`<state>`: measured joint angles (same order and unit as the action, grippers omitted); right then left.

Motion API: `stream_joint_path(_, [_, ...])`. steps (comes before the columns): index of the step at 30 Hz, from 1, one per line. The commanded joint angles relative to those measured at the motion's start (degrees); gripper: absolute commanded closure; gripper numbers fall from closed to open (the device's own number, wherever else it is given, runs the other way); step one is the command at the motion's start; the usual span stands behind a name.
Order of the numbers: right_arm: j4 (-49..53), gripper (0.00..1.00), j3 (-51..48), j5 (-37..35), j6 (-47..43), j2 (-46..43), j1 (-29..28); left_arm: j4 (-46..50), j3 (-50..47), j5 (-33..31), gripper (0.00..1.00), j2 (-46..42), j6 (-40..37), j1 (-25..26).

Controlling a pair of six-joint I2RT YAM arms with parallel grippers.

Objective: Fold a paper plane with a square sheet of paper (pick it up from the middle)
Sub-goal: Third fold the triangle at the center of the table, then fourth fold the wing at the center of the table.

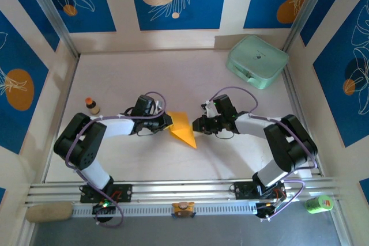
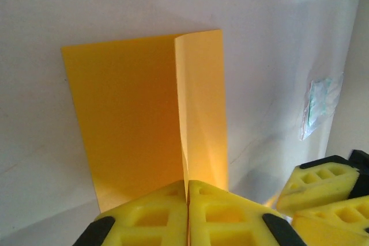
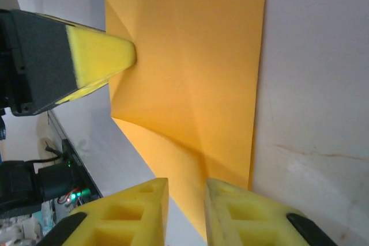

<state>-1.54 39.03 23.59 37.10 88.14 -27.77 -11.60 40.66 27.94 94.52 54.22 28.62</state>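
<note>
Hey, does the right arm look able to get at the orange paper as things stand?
Probably yes. The jaws of the right arm stand slightly apart, unobstructed, at one edge of the square sheet of paper. The jaws of the left arm are shut on the opposite side.

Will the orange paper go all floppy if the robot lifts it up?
Probably floppy: the square sheet of paper looks thin, and one flap stands up where the left gripper pinches it. Its creases may stiffen it. So thin, it's likely light.
</note>
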Motion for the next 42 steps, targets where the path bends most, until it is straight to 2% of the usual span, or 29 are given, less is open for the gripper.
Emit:
stream_joint_path(1, [4.76,0.7,-0.59,-5.75,-1.52,-4.95,-0.35,-1.5,-0.47,-0.77,0.91,-2.42,2.28,-0.26])
stream_joint_path(5, [5.07,0.68,-1.03,-9.51,-3.43,-9.45,-1.75,-0.71,-0.39,-1.99,0.92,-3.7,3.51,0.2])
stream_joint_path(10, [0.87,0.67,-2.73,-18.39,-8.24,-11.64,-8.15,0.28,-0.72,-3.77,0.93,-4.98,4.29,0.65])
stream_joint_path(13, [-7.87,0.66,-6.93,-27.5,-14.74,-12.29,-15.18,0.01,-0.85,-3.66,0.93,-5.11,4.52,0.88])
stream_joint_path(18, [-18.77,0.65,-11.42,-45.11,-30.46,-10.72,-26.96,-0.6,-0.67,-2.52,0.89,-4.66,4.4,0.9])
stream_joint_path(22, [-20.06,0.65,-11.5,-51.43,-34.32,-7.83,-29.65,-0.62,-0.17,-1.93,0.88,-4.26,4.05,0.91])
stream_joint_path(24, [-22.55,0.66,-11.8,-57.14,-37.24,-6.41,-31.67,-0.54,0.02,-1.85,0.88,-4.26,3.8,0.91])
stream_joint_path(28, [-25.32,0.66,-12.22,-59.81,-39.36,-4.07,-32.77,-0.53,-0.06,-1.59,0.88,-4.25,3.73,0.91])
stream_joint_path(42, [-27.51,0.67,-11.34,-57.87,-41.01,0.87,-33.62,0.43,1.0,-0.88,0.89,-3.82,3.18,0.91])
